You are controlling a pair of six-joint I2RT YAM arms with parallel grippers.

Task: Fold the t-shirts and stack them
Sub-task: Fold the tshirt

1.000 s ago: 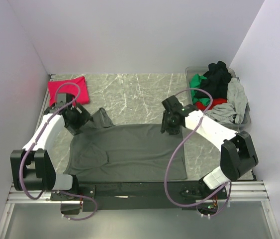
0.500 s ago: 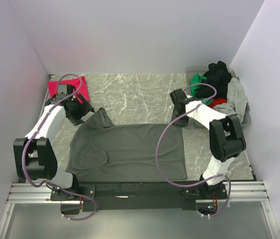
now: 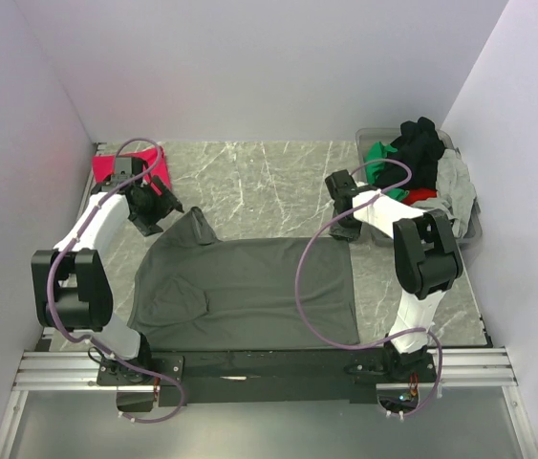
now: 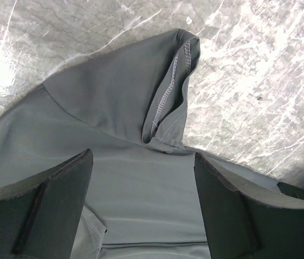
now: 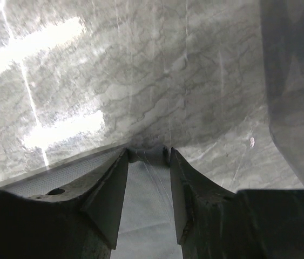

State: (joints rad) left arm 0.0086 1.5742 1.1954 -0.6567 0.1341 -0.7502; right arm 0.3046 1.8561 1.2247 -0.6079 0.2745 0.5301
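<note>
A dark grey t-shirt (image 3: pixel 249 287) lies spread flat on the marble surface (image 3: pixel 259 182), its long axis running left to right, sleeves toward the left and hem toward the right. The left claw (image 4: pixel 142 156) hangs over the far left shoulder with its fingers wide apart, and a rumpled sleeve (image 4: pixel 162 91) sticks up just beyond them. The right claw (image 5: pixel 147 154) is partly open at the shirt's far right corner. A folded magenta t-shirt (image 3: pixel 104 168) sits in the far left corner. More shirts are heaped in a clear tub (image 3: pixel 369 139) at the far right.
</note>
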